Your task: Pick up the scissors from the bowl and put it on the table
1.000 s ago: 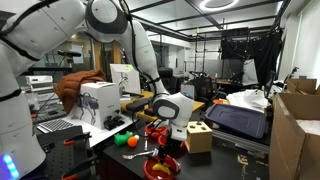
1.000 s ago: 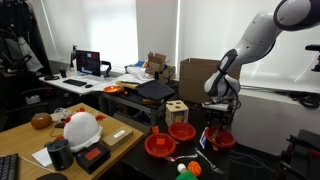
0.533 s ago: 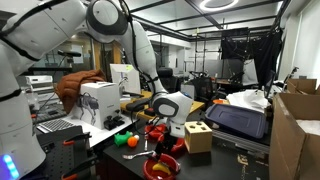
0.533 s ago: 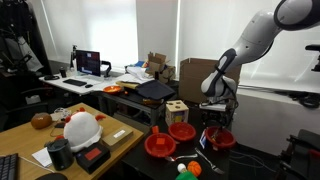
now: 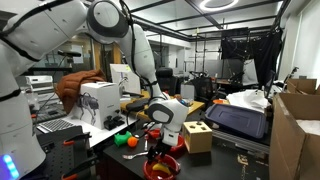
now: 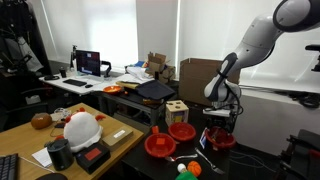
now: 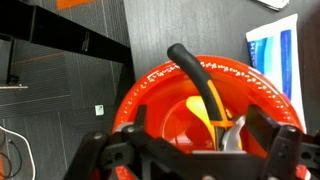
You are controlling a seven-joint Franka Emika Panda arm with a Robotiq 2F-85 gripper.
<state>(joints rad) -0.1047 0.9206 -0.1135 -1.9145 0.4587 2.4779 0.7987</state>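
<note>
The white arm [image 5: 100, 18] stands high, bends at its elbow and slopes down to the wrist [image 5: 172, 108], which points down at a slight tilt over the red bowl [image 7: 150, 90]. The pincer [image 7: 190, 162] hangs just above this bowl, near its rim, in both exterior views. In the wrist view its two dark fingers [image 7: 105, 160] are spread wide, one toward each side of the bowl, and they grip nothing.

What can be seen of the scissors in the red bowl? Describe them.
In the wrist view the scissors lie slanted in the red bowl. A black curved handle reaches over the rim, above the dark table. A yellow part leads down to grey metal near the open gripper. The blades are mostly hidden.
</note>
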